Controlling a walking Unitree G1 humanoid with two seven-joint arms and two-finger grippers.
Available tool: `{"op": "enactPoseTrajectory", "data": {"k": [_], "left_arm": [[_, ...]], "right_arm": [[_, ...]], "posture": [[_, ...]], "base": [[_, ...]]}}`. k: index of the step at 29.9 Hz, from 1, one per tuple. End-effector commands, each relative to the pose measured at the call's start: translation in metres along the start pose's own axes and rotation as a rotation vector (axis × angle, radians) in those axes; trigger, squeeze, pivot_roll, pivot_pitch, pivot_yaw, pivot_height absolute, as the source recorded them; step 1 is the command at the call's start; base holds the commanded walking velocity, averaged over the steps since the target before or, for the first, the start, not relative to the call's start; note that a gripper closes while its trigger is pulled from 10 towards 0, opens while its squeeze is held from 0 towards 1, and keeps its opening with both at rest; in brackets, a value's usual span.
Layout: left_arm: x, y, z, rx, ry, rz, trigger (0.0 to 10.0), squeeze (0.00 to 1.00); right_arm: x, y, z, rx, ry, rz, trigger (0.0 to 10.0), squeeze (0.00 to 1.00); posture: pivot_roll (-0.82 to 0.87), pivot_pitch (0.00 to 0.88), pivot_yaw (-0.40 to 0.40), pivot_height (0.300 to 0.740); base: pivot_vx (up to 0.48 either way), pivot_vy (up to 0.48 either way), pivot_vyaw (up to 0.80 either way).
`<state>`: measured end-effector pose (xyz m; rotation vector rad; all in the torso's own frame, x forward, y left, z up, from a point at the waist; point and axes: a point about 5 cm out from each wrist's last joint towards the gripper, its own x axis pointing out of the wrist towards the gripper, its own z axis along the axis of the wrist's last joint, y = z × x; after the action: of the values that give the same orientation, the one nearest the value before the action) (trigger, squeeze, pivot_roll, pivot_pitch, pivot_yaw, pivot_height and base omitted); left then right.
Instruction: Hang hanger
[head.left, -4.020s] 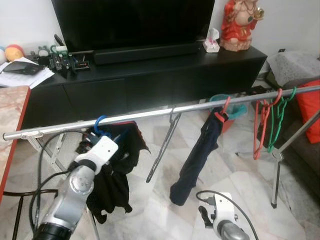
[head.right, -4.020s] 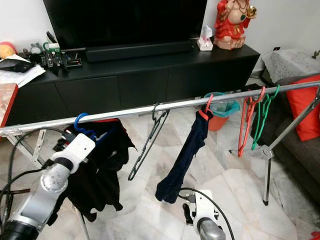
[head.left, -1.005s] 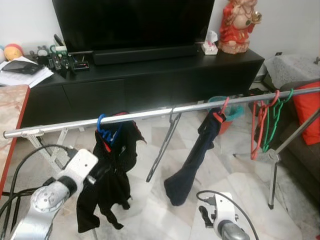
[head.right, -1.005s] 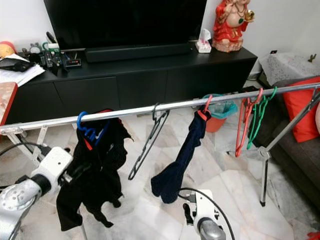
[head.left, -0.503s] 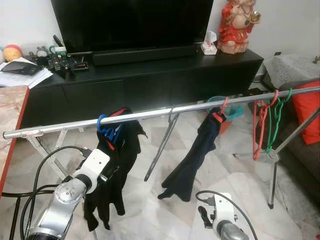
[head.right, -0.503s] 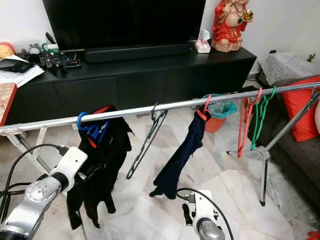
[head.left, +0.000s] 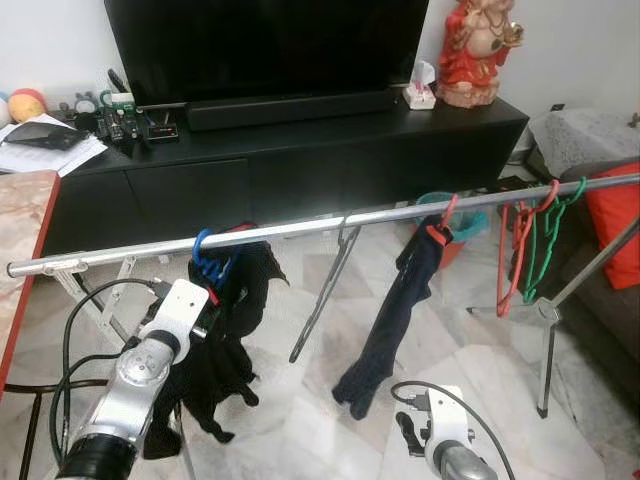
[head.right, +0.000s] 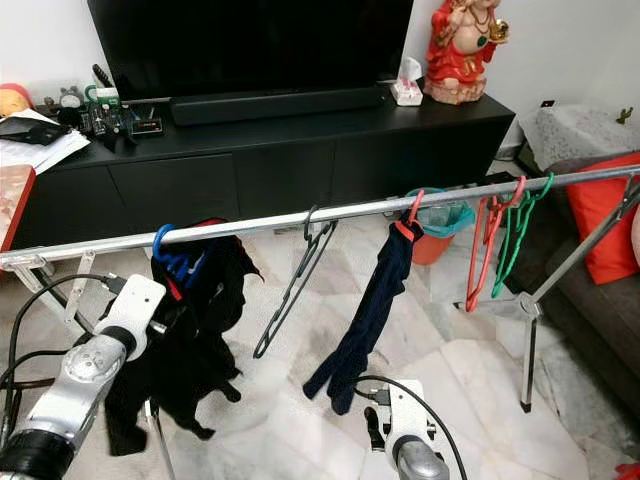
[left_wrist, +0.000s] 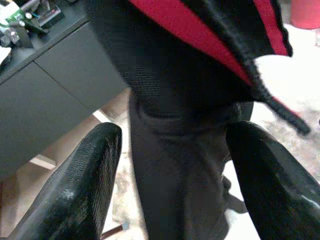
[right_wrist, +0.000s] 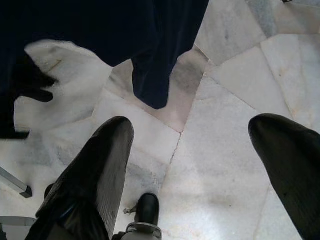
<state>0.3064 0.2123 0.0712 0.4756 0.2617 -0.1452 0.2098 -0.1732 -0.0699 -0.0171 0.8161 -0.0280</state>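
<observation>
A blue hanger (head.left: 205, 252) hooks over the silver rail (head.left: 300, 229) toward its left end and carries a black garment (head.left: 225, 330) with red lining. My left gripper (left_wrist: 175, 135) is open, right up against that garment below the rail, and the cloth hangs just beyond its fingers (left_wrist: 82, 180). The left arm's white wrist (head.left: 178, 308) sits beside the garment. My right gripper (right_wrist: 192, 125) hangs low and open over the marble floor (right_wrist: 225, 165), holding nothing.
Further along the rail hang an empty black hanger (head.left: 328, 290), a navy garment (head.left: 392, 310) on a red hanger, then red (head.left: 515, 250) and green hangers (head.left: 550, 235). A black TV console (head.left: 300, 160) stands behind. A rail leg (head.left: 545, 340) and red cushion (head.left: 618, 215) are at the right.
My left arm dropped a little and now presses close to the black garment. Both hanging garments have swung.
</observation>
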Motion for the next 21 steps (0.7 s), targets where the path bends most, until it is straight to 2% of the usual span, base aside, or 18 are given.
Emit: {"op": "enactPoseTrajectory", "data": {"k": [1,2,3,21], "left_arm": [[0.0024,-0.0013,-0.0004,0.004,-0.003,0.002,8.7,0.0],[0.0033,-0.0021,-0.0003,0.006,-0.004,0.004,6.4,0.0],[0.0048,-0.0039,0.0002,0.014,-0.009,0.005,0.0,0.0],[0.007,-0.0073,-0.0029,0.014,-0.022,0.007,0.0,0.0]], "right_arm": [[0.0,-0.0027,0.001,0.009,-0.007,-0.011,10.0,0.0],[0.0,-0.0028,0.0009,0.009,-0.007,-0.011,10.0,0.0],[-0.0001,-0.0029,0.0009,0.007,-0.006,-0.011,10.0,0.0],[0.0,-0.0036,0.0013,0.004,-0.006,-0.009,10.0,0.0]], "posture": [[0.01,0.0,-0.061,0.74],[0.0,0.0,-0.057,0.74],[0.0,0.0,-0.057,0.74],[0.0,0.0,-0.065,0.74]], "base": [[0.0,0.0,0.0],[0.0,0.0,0.0],[0.0,0.0,0.0],[0.0,0.0,0.0]]}}
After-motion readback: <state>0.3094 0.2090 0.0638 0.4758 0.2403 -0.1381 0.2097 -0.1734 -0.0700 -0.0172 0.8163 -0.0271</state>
